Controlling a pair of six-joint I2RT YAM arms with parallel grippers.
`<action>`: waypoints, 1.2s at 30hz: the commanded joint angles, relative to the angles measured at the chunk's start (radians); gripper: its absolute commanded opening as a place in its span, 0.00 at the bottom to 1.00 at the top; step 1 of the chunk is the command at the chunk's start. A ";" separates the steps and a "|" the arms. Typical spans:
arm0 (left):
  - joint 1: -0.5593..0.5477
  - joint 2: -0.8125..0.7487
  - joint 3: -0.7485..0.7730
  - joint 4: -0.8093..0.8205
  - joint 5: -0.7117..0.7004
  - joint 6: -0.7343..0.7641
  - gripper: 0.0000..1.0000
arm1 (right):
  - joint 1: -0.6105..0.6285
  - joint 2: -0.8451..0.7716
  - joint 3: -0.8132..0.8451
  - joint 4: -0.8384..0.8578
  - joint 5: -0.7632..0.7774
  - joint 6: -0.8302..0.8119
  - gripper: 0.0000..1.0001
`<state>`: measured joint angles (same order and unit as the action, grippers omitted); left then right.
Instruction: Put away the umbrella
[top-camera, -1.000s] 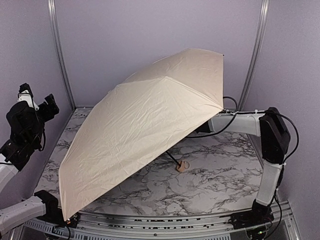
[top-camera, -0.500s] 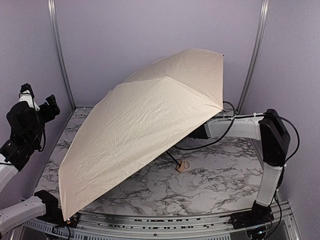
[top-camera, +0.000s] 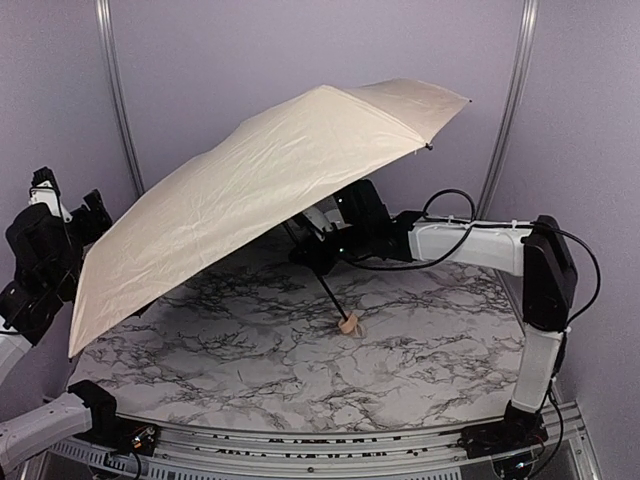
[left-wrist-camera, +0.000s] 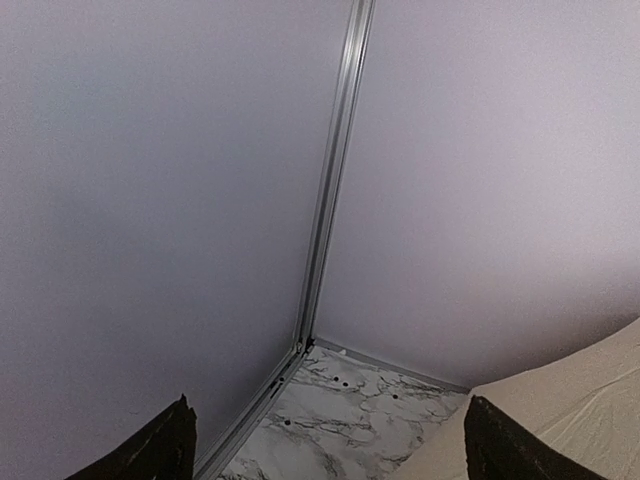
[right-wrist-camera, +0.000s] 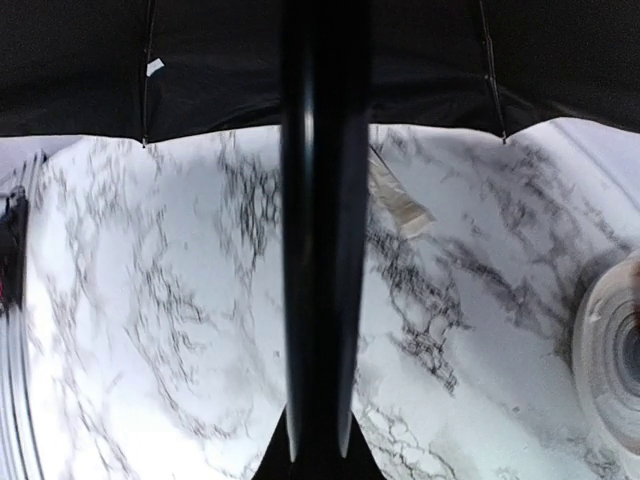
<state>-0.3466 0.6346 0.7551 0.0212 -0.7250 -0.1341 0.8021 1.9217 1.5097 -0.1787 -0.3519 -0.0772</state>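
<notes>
The marbled tabletop (top-camera: 430, 360) carries the whole job, and the biggest thing on it is the umbrella (top-camera: 250, 190), fully open, its cream canopy tilted so the low edge hangs toward 8 o'clock and the high edge lifts toward 1 o'clock in the overhead view. Nothing of the putting-away looks done yet, as far as you can judge: the canopy is spread and the ribs are locked out, so collapsing it, gathering the fabric and stowing it all lie ahead. Your right arm (top-camera: 480, 245) reaches in from 3 o'clock under the canopy, and the right fingers (top-camera: 318, 256) are pressed together on the thin dark shaft (right-wrist-camera: 320, 250), which fills the middle of the right wrist view beneath the black underside of the canopy. That grip looks like the first step, a hold from which you could work the slider. Your left arm (top-camera: 40, 260) stands raised at 9 o'clock, beside the canopy's low edge and apart from it, the left fingers (left-wrist-camera: 165, 448) spread wide and empty, facing the back corner. The small tan handle (top-camera: 348, 322) rests on the tabletop near the centre, just toward 5 o'clock from the grip.
</notes>
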 joint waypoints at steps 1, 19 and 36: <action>-0.005 -0.043 0.024 0.004 -0.110 0.030 0.95 | -0.006 -0.125 0.128 0.083 0.041 0.096 0.00; -0.031 0.028 -0.126 0.085 0.197 -0.149 0.72 | -0.122 -0.332 0.070 0.177 0.349 0.332 0.00; -0.735 0.842 0.319 0.457 0.522 0.119 0.97 | 0.151 -0.361 -0.051 0.376 0.663 0.374 0.00</action>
<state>-1.0863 1.4048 0.9890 0.3939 -0.2798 -0.0547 0.9089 1.6154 1.4738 0.0681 0.2630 0.2665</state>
